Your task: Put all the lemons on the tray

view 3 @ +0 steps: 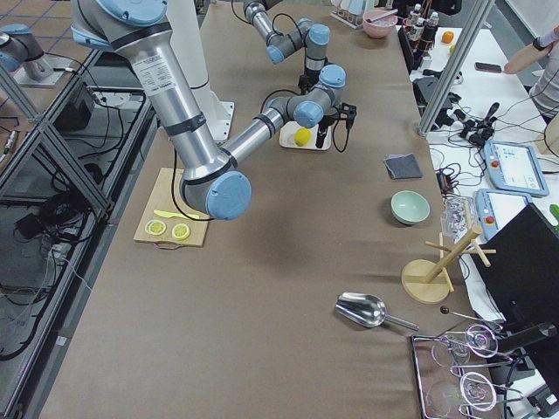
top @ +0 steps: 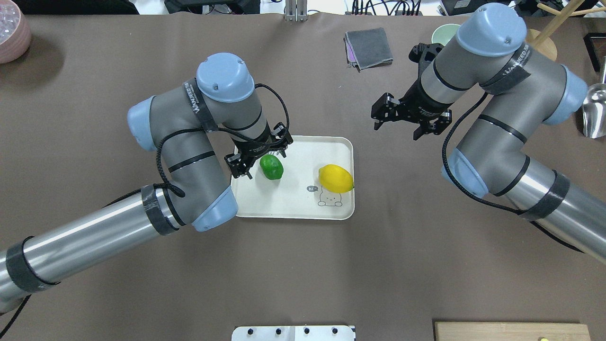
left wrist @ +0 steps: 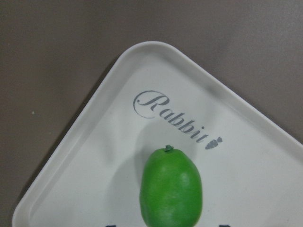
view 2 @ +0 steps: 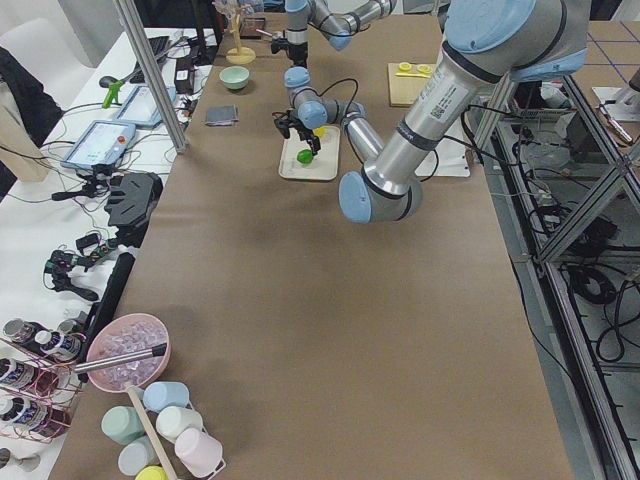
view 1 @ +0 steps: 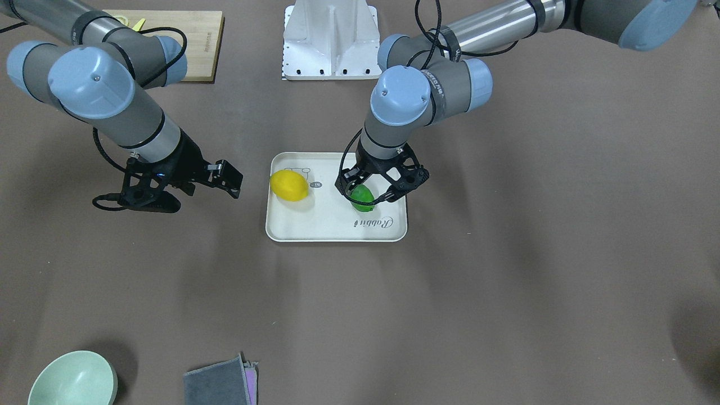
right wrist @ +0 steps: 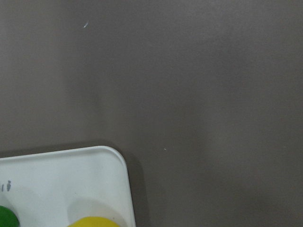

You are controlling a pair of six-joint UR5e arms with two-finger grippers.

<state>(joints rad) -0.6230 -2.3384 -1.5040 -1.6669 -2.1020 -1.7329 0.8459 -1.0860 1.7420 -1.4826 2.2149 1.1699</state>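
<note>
The cream tray (view 1: 315, 225) lies at the table's middle; it also shows in the overhead view (top: 293, 203). The yellow lemon (view 1: 289, 185) (top: 335, 178) rests on it by the cartoon drawing. The green lemon (view 1: 363, 198) (top: 271, 167) (left wrist: 171, 187) rests on the tray near the "Rabbit" script. My left gripper (view 1: 368, 190) (top: 260, 158) is open, just above the green lemon, with its fingers standing wider than the fruit on both sides. My right gripper (view 1: 194, 191) (top: 398, 129) is open and empty, above the bare table beside the tray's yellow-lemon end.
A wooden cutting board (view 1: 197, 45) with lemon slices (view 3: 169, 229) lies near the robot's base. A pale green bowl (view 1: 73, 379) and a folded grey cloth (view 1: 219, 385) sit at the far edge. A metal scoop (top: 596, 113) lies at the right.
</note>
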